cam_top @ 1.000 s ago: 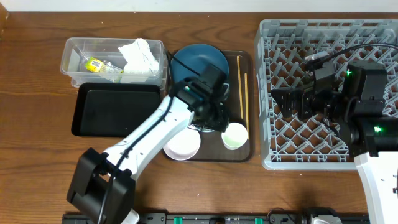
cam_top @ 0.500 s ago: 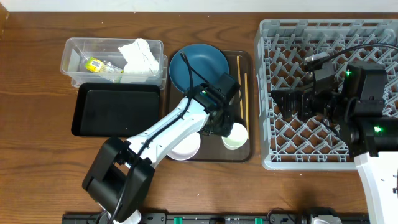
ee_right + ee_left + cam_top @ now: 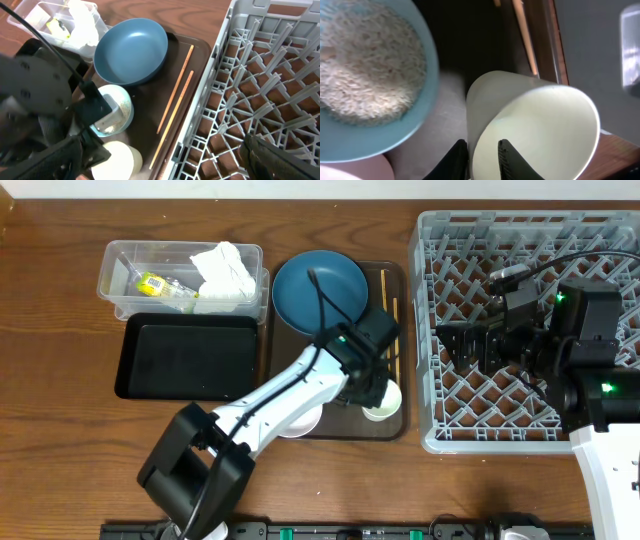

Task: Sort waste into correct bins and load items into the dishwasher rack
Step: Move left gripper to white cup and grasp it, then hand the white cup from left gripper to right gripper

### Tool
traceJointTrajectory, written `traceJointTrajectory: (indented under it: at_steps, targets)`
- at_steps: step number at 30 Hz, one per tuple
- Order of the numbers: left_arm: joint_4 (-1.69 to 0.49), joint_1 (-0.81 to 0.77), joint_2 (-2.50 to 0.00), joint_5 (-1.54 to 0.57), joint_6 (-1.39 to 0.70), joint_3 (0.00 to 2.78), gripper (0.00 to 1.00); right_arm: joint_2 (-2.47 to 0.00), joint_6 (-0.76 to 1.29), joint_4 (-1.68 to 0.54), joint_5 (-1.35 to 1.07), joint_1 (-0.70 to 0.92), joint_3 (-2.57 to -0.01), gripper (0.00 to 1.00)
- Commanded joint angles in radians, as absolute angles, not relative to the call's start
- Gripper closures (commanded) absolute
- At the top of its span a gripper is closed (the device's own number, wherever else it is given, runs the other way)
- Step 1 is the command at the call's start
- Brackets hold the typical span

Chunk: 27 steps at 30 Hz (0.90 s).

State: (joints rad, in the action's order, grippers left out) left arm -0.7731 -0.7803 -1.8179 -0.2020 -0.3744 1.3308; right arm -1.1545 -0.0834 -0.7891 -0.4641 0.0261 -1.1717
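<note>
Tissue (image 3: pixel 224 268) and wrapper (image 3: pixel 150 282) sit in clear tub (image 3: pixel 112 278). Rice (image 3: pixel 367 60) unbinned, rack (image 3: pixel 440 340) bare. My left fingers (image 3: pixel 482 156) straddle cup (image 3: pixel 532 131) rim on brown tray (image 3: pixel 396 285), barely apart; right fingers (image 3: pixel 165 150) spread, holding nothing.

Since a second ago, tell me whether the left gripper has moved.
Yes. The left gripper has slid right and toward the table's near edge along the brown tray, off the blue dish and onto the small cup.
</note>
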Motion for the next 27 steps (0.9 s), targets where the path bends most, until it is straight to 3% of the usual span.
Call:
traceJointTrajectory:
  at_steps: [1,4,13,24,27]
  targets:
    - [-0.772,-0.789,-1.831,-0.130,-0.380,1.329,0.81,-1.150,-0.072,-0.791,-0.476,0.014,-1.188,0.01]
    - [-0.772,-0.788,-1.831,-0.118,-0.380,1.329,0.94,-1.150,-0.072,-0.794,-0.476,0.014,-1.188,0.01]
    - [-0.803,-0.716,-1.765,-0.152,-0.372,1.333,0.94,-1.150,-0.007,-0.789,-0.484,0.001,-1.188,0.01]
    - [-0.764,-0.321,-1.613,-0.899,-0.209,1.333,0.94,-1.260,0.006,-0.749,-0.863,-0.031,-1.180,0.01]
    - [-0.739,-0.262,-1.614,-1.082,-0.173,1.332,0.94,-1.317,-0.066,-0.689,-1.087,-0.030,-1.180,0.02]
